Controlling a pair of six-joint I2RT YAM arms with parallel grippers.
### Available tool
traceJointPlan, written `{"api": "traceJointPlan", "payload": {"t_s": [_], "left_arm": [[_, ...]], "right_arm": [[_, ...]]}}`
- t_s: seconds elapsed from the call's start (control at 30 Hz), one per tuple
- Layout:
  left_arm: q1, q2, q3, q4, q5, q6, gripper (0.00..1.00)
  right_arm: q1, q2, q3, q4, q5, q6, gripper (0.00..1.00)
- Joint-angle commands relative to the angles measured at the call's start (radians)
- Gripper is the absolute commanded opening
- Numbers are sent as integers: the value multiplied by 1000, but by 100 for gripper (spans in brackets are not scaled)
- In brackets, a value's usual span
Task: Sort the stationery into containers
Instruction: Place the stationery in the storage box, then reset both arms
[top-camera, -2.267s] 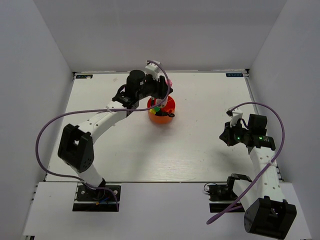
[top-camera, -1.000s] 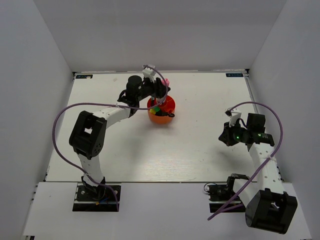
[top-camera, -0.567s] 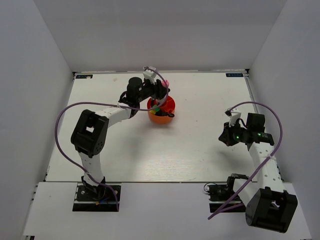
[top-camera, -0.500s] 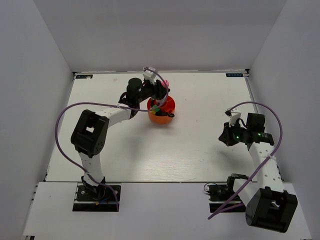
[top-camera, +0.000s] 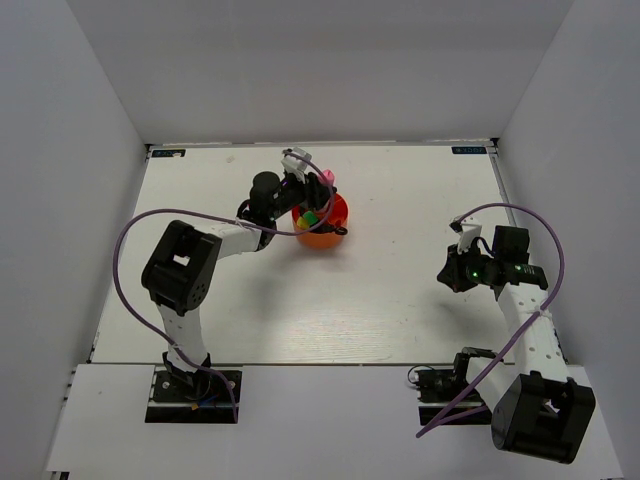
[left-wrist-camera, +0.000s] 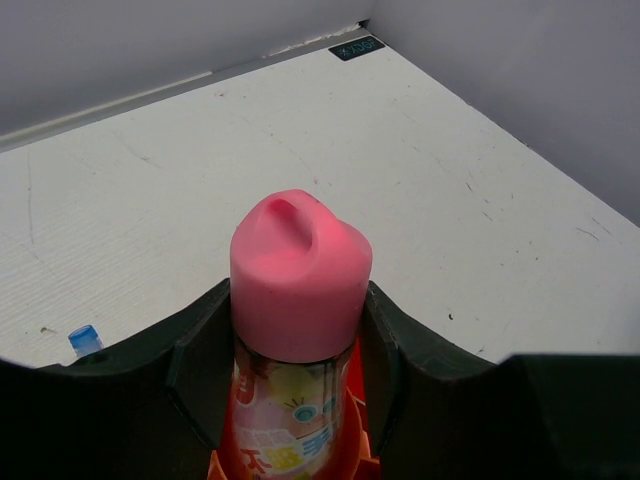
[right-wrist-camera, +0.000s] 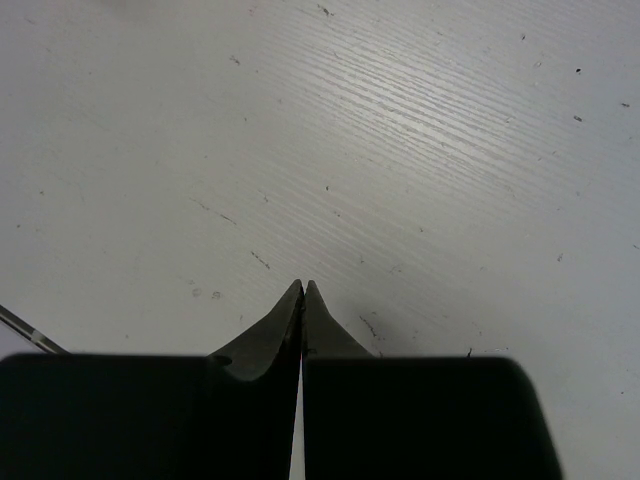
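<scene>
The left gripper (top-camera: 308, 194) is clamped on the clear pink-capped tube (left-wrist-camera: 299, 283), which stands upright between its black fingers (left-wrist-camera: 198, 362). In the left wrist view the fingers press against both sides of the tube just under the pink cap, and the printed label shows below it. Slivers of orange-red appear under the tube at the bottom of that view. From above, the pink cap sits at the far rim of the round orange-red organiser (top-camera: 331, 233), which stands on the white table (top-camera: 400, 200) a little left of the middle and toward the back. Which compartment lies under the tube cannot be told. The green- and yellow-capped markers (top-camera: 311, 216) show inside the organiser, just beside the gripper. A small blue piece (left-wrist-camera: 85, 339) lies on the table beyond the left finger; what it is cannot be made out. The right gripper (right-wrist-camera: 302, 292) is well apart on the right side of the table, its fingers pressed together with nothing between them, above bare tabletop.
</scene>
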Motion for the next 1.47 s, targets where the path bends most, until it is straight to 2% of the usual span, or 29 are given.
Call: {"api": "traceJointPlan", "payload": {"t_s": [0.0,0.1,0.17,0.2,0.3,0.47,0.67,0.7,0.77,0.8,0.83,0.87,0.9,0.93,0.97,1.0,1.03,1.07,1.1,1.2,1.37,1.43], "left_arm": [[6,-49,-19,59,-10,-3,19],[5,-57,-22,37,-12,-6,45],[5,-61,-20,28,-12,-6,52],[5,-60,-20,20,-14,-8,61],[0,-68,-20,11,-23,-2,68],[0,-101,-16,-24,-27,12,73],[-11,-153,-31,-44,-26,21,73],[-20,-166,-29,-59,-29,24,71],[-40,-218,-19,-153,-26,49,57],[-57,-232,-5,-194,-26,56,37],[-76,-285,18,-286,-26,88,27],[-87,-304,56,-417,-29,95,19],[-107,-340,79,-496,-36,98,15],[-126,-370,145,-568,-59,99,16],[-135,-402,164,-794,-66,104,24],[-152,-417,181,-866,-75,100,39],[-173,-439,187,-920,-102,95,78],[-178,-503,176,-1067,-133,96,100],[-184,-528,161,-1102,-161,98,100],[-184,-681,23,-1252,-231,92,100],[-160,-960,-190,-1374,-270,92,100],[-143,-1028,-224,-1425,-268,92,100]], "right_arm": [[-4,2,-3,11,-4,-16,0],[-5,3,-4,11,-4,-16,0],[-5,5,-3,9,-4,-16,0],[-4,5,-4,9,-1,-16,0],[-7,5,-6,9,-1,-18,0],[-7,-1,-1,6,1,-18,0],[-7,-4,-3,5,1,-19,0],[-5,-4,-3,1,-2,-18,0],[-5,-4,2,0,-5,-18,26],[-5,-7,2,-2,-10,-18,51],[-8,-7,3,-3,-10,-18,62],[-7,-7,8,-6,-8,-7,71],[-7,-13,8,-5,-10,-5,77],[-5,-12,9,6,4,14,90],[-5,-23,13,21,16,54,90],[-5,-29,16,40,46,77,90],[-7,-32,20,72,85,138,90],[-5,-50,19,86,106,203,90],[-4,-59,8,116,192,276,90],[-4,-104,-13,196,266,359,90],[-4,-115,-32,210,255,347,90],[-4,-110,-21,204,219,349,90]]}}
